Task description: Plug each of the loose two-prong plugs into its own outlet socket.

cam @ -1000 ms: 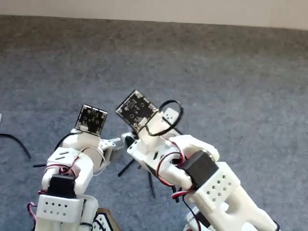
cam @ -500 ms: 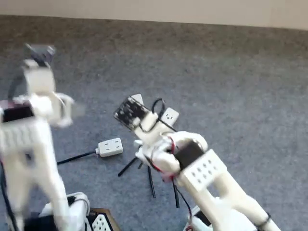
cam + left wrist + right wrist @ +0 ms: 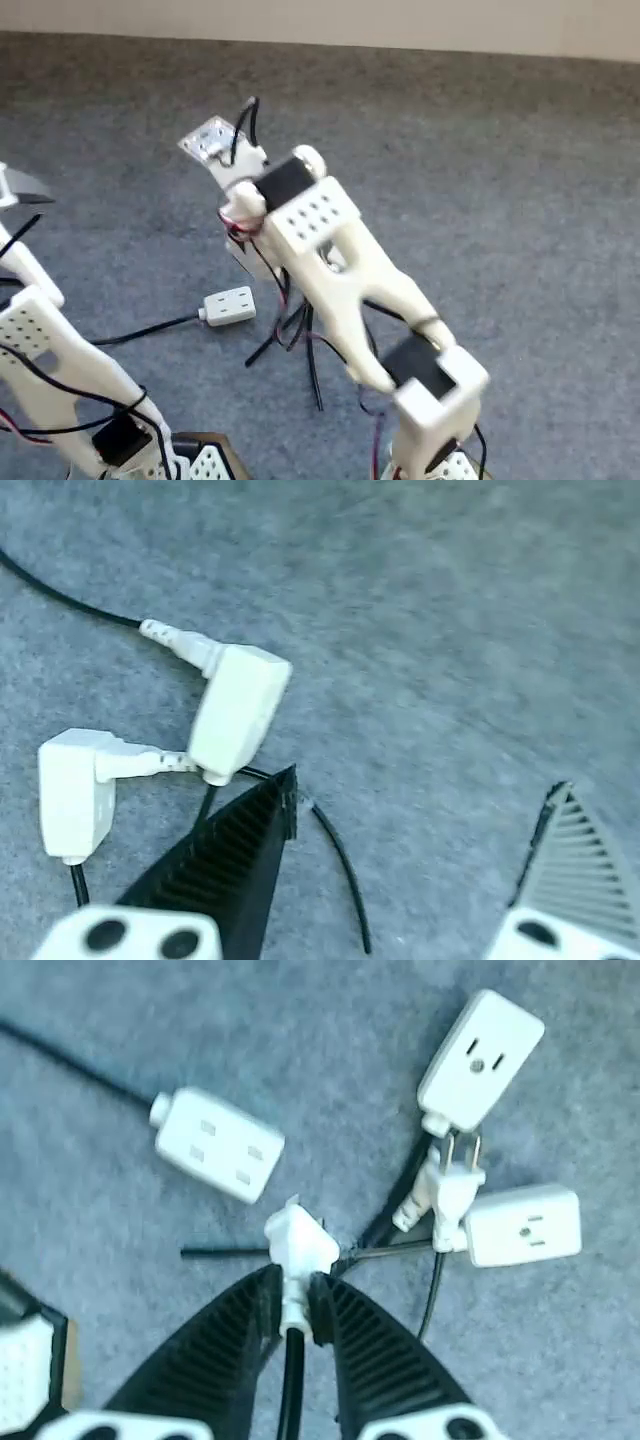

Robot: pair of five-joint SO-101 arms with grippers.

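**Plugs: two seated, one in hand**

Counted two plugs seated, each in its own white block; judged the task about half done.

Logged one plug (image 3: 298, 1243) pinched in right gripper (image 3: 295, 1285), jaws narrow and clamped on its neck, cord trailing back between them, prongs not made out. Placed it well above the carpet (image 3: 500, 150), over the cord tangle (image 3: 300, 340).

Logged second plug (image 3: 448, 1185) loose on the carpet between socket A (image 3: 480, 1058) and socket B (image 3: 522, 1225), prongs aimed at socket A but apart from it.

Saw double block (image 3: 228, 305) lying left of the tangle, slots bare.

Still to do: seating the held plug, then second plug, each in its own socket.

Noted left gripper (image 3: 425, 785) wide open, holding nothing, over white block (image 3: 237, 713) and second block (image 3: 75, 790), both corded; a plug seated in each.

Against a second ago: found both arms then low and close together over the tangle, hiding double block. Now see right gripper a little lower, still over the tangle, and left arm (image 3: 50, 350) swung off to the left edge. Found double block in the same spot as half a second ago.
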